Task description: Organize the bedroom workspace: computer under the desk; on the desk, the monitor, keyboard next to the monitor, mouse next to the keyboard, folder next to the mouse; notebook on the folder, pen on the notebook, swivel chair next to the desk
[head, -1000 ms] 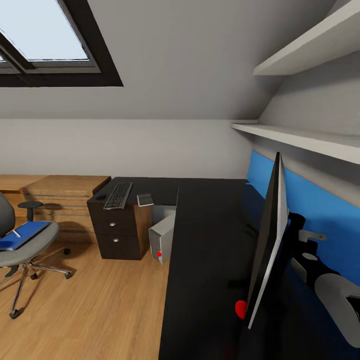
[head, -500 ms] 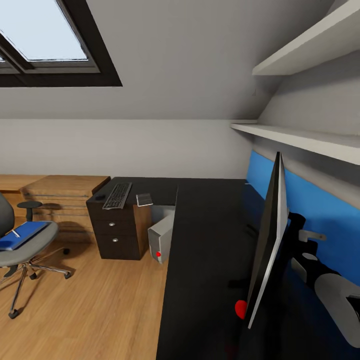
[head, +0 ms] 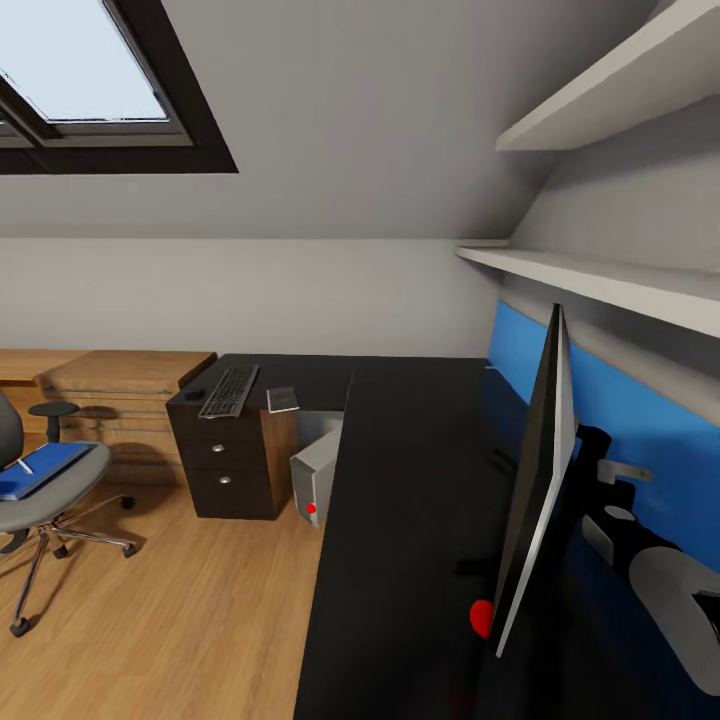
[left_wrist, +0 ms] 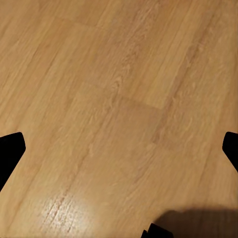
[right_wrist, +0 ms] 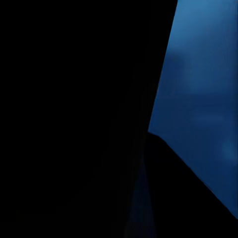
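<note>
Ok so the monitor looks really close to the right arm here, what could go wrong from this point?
1. The monitor is held edge-on in the right gripper, so a swing of that arm may bump it.
2. The folder with the white pen on it lies on the swivel chair, which has casters; a nudge could roll it off.
3. The keyboard sits far along the desk, probably needing a long reach.

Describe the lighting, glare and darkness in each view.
Head view: even daylight from the skylight, soft shadow under the swivel chair. Left wrist view: pale glare patch on the wooden floor, dark shadow at one edge. Right wrist view: mostly black, one dim blue panel.
</note>
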You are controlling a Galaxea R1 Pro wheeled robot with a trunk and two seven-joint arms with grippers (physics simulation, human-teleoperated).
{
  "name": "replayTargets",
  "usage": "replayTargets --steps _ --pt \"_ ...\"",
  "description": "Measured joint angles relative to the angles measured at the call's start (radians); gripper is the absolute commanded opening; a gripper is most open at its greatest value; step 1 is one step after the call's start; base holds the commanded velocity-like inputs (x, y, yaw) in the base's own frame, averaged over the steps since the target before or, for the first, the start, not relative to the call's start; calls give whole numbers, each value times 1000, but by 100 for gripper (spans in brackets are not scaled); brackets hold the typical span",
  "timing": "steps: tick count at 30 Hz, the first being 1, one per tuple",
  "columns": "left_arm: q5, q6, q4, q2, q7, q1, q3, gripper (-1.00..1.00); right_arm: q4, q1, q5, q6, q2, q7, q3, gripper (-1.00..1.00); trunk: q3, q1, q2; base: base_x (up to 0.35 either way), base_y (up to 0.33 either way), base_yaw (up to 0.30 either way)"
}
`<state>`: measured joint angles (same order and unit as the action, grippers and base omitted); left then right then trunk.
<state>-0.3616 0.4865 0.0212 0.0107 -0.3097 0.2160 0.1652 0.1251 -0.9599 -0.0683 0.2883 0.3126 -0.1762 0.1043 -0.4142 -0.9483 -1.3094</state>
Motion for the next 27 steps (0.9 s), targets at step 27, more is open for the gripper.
replayTargets --steps 27 --pt "0 0 0 -2 0 0 1 100 0 0 1 1 -7 1 -1 -100 0 0 0 0 -86 0"
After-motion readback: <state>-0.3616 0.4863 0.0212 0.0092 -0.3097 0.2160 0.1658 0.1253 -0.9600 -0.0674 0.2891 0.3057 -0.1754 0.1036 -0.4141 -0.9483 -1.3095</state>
